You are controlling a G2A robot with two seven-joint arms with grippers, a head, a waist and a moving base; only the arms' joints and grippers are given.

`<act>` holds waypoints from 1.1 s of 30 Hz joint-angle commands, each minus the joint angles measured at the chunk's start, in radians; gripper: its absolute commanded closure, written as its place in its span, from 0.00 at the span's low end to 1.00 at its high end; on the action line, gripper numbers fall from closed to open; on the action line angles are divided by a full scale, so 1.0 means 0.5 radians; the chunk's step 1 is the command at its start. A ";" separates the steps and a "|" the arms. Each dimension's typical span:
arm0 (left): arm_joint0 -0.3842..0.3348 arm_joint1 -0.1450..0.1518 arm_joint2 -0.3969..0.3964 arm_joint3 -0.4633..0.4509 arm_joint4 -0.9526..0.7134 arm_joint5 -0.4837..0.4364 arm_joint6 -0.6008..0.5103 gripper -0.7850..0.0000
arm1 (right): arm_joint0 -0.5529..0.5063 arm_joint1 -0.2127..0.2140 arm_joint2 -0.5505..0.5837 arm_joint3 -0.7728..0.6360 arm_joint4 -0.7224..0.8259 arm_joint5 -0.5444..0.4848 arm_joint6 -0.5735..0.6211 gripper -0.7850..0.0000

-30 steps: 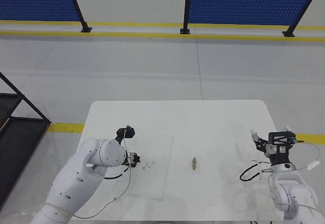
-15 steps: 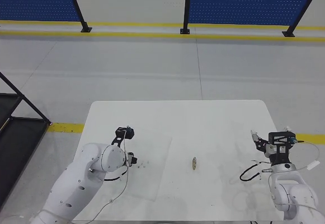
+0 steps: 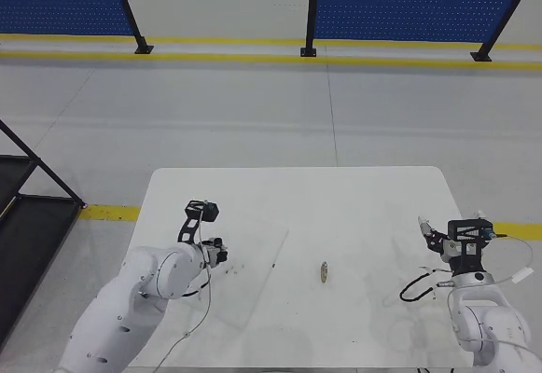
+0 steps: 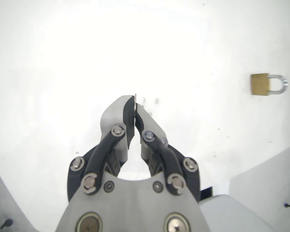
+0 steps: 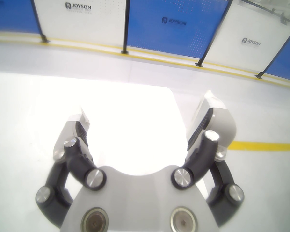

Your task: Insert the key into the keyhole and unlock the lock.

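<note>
step 1, key in hand: your left gripper point(image 4: 136, 106) pinches the key point(image 4: 135, 97) edge-on; right gripper point(image 5: 145, 124) jaws spread (parked). next, line the key up with the padlock point(image 4: 268, 84) keyhole.

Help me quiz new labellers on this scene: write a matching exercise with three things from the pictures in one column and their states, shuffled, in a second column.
Things
1. left gripper
2. right gripper
3. padlock

States
A. lies flat on the table, nothing touching it
B. shut on the thin key
C. fingers spread wide, holding nothing

Pairs: 1-B, 2-C, 3-A
</note>
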 commanded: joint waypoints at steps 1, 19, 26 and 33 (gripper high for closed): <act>0.055 -0.003 -0.146 0.015 -0.340 -0.075 0.103 1.00 | 0.000 0.000 0.000 0.000 0.000 0.000 0.000 0.00; 0.033 0.029 -0.829 1.087 -2.590 -1.142 -0.599 1.00 | 0.000 0.000 0.000 0.000 0.000 0.000 0.000 0.00; -0.062 0.066 -0.807 1.180 -3.058 -1.145 -0.810 1.00 | 0.000 0.000 0.000 0.000 0.000 0.000 0.000 0.00; -0.068 0.108 -0.777 1.143 -3.196 -1.160 -0.810 1.00 | 0.000 0.000 0.000 0.000 0.000 0.000 0.000 0.00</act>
